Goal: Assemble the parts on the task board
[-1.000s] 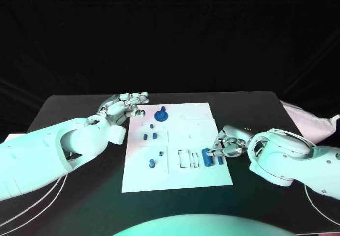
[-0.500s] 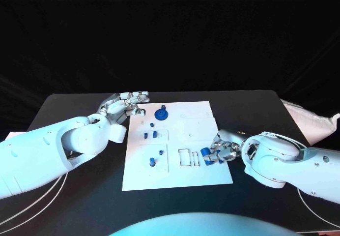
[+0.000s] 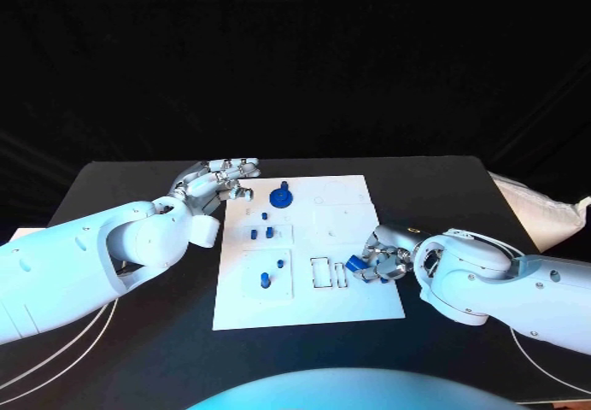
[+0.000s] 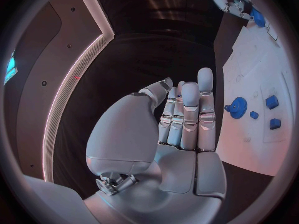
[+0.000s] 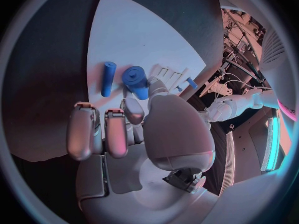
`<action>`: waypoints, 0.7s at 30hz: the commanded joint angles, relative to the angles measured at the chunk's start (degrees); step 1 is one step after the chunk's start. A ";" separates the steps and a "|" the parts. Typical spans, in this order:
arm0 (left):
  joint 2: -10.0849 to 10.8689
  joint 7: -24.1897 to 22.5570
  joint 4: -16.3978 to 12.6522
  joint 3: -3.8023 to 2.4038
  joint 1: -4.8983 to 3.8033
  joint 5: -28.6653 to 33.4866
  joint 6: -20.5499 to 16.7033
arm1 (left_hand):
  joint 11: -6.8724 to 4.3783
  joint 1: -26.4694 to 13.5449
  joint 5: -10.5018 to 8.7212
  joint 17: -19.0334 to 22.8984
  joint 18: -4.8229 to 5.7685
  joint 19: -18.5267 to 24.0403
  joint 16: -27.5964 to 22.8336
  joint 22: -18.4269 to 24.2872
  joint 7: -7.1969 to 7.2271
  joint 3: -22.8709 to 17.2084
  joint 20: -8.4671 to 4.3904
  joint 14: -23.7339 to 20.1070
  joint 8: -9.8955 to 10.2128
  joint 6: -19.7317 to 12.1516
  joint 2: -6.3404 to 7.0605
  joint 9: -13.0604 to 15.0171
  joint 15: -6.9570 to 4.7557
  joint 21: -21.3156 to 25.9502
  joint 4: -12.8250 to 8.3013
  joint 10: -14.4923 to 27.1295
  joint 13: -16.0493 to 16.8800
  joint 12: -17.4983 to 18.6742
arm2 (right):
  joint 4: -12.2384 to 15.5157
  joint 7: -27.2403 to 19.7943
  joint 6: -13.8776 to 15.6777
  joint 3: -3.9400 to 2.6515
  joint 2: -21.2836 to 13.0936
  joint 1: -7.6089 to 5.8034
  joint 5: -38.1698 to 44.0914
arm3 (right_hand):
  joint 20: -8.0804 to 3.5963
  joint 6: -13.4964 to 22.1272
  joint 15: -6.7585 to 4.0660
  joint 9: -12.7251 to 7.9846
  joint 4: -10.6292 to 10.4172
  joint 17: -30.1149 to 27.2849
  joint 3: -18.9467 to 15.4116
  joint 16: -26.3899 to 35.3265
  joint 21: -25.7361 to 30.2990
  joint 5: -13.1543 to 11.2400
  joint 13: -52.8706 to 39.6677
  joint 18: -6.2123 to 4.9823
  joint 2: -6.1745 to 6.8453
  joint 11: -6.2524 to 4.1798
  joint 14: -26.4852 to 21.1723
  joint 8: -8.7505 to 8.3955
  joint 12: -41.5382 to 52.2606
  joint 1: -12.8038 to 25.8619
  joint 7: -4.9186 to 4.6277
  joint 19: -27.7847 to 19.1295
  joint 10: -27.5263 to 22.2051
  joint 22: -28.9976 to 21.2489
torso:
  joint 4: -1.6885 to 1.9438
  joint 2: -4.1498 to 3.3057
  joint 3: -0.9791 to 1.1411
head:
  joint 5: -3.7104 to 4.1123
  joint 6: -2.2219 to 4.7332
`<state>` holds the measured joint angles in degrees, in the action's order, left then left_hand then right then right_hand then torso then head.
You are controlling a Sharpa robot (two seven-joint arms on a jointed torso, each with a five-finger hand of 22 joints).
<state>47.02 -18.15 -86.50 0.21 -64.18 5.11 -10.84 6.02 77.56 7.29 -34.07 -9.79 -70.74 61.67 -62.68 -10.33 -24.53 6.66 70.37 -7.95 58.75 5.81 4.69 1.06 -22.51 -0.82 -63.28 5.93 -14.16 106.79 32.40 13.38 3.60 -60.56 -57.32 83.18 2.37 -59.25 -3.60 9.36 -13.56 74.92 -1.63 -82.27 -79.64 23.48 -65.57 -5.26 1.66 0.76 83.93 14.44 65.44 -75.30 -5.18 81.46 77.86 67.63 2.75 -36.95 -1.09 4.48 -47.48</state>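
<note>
The white task board [image 3: 345, 316] lies mid-table. My right hand [image 3: 384, 259] is at its right edge and pinches a thick blue cylinder [image 3: 357, 263] [image 5: 136, 81] between thumb and a finger, its other fingers [image 5: 82, 131] curled. A slim blue peg [image 5: 107, 78] lies on the board beside it. My left hand [image 3: 222, 181] [image 4: 181, 119] hovers open at the board's far left corner, fingers straight and holding nothing. A blue gear [image 3: 281, 200] [image 4: 236, 106] stands near the far edge, with small blue pieces [image 3: 260, 234] below it and two more [image 3: 264, 279] lower down.
Narrow empty slots [image 3: 329, 274] sit on the board just left of my right hand. A white bag [image 3: 542, 209] lies at the table's right edge. White cables [image 3: 49, 363] run along the table near both arms.
My right hand has slid left onto the board's edge and stayed closed on the blue cylinder, which now sits slightly further left. The left hand has hardly moved.
</note>
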 commanded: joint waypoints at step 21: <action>-0.17 -0.10 0.01 0.08 -0.01 -0.28 1.20 | -0.03 0.18 0.22 0.05 -0.57 -0.41 -0.22 0.05 0.01 0.33 0.04 -0.31 -0.26 -0.21 -0.16 -0.09 0.05 0.13 -0.02 0.48 0.08 -0.17 | 3.60 -1.04 8.61 0.01 -0.04 -0.58 -10.46 | -0.17 -0.70 -0.21 2.14 -2.93 3.36 3.04 -0.36 -0.20 -0.69 -1.61 0.94 -1.14 -0.51 4.01 1.09 -0.19 3.75 0.30 0.32 0.98 0.16 | 0.01 -0.08 0.00 | -0.20 0.16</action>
<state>46.97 -18.05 -86.44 0.31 -64.18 5.10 -10.79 6.02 77.56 7.29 -34.07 -9.79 -70.74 61.67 -62.69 -10.32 -24.53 6.66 70.37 -7.95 58.75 5.81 4.70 1.06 -22.52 -0.82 -63.28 5.93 -14.16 110.29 31.89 21.51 3.63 -60.85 -57.88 75.33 2.37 -59.44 -3.59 9.33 -15.44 74.91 0.53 -82.49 -79.64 22.43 -67.15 -5.26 -0.41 0.16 83.93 14.56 65.44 -72.29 -5.26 81.46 78.48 67.84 2.81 -36.96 -1.08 4.33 -47.25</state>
